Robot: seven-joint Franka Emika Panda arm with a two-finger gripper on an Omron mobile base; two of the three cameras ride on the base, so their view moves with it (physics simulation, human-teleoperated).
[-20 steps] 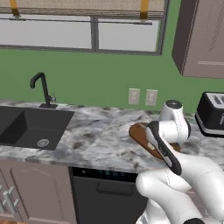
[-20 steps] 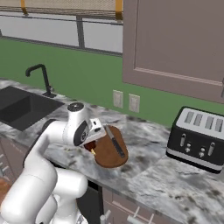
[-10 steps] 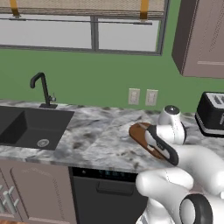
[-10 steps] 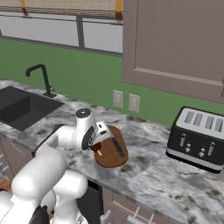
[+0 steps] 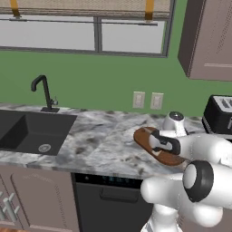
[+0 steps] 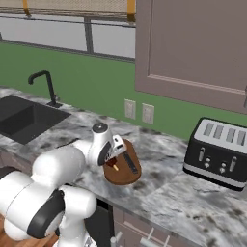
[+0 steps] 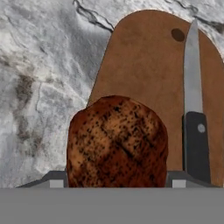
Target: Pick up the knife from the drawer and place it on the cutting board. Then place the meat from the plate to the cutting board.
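Meat (image 7: pixel 117 142) is sitting clamped between my two fingers, filling the near part of the hand view, so my pincer (image 7: pixel 116 179) is grasping it with the jaws spread wide around the lump. Beyond and below it, the cutting board (image 7: pixel 144 74) is lying with its long axis running away from me, and the knife (image 7: pixel 194 118) is resting along the board's right side, black handle toward me, blade pointing to the far rounded end. That is the relation I am judging the coming move on: the bare wood is lying straight ahead and left of the knife, so I should be lowering the lump there, apart from the handle.

From the right base view, my pincer (image 6: pixel 116 155) is hanging over the near-left edge of the board (image 6: pixel 126 171), with the knife (image 6: pixel 130 163) lying across it. That view is giving me the height over the board; the hand view is giving me the lateral gap to the knife, which the left base view is hiding behind my arm.
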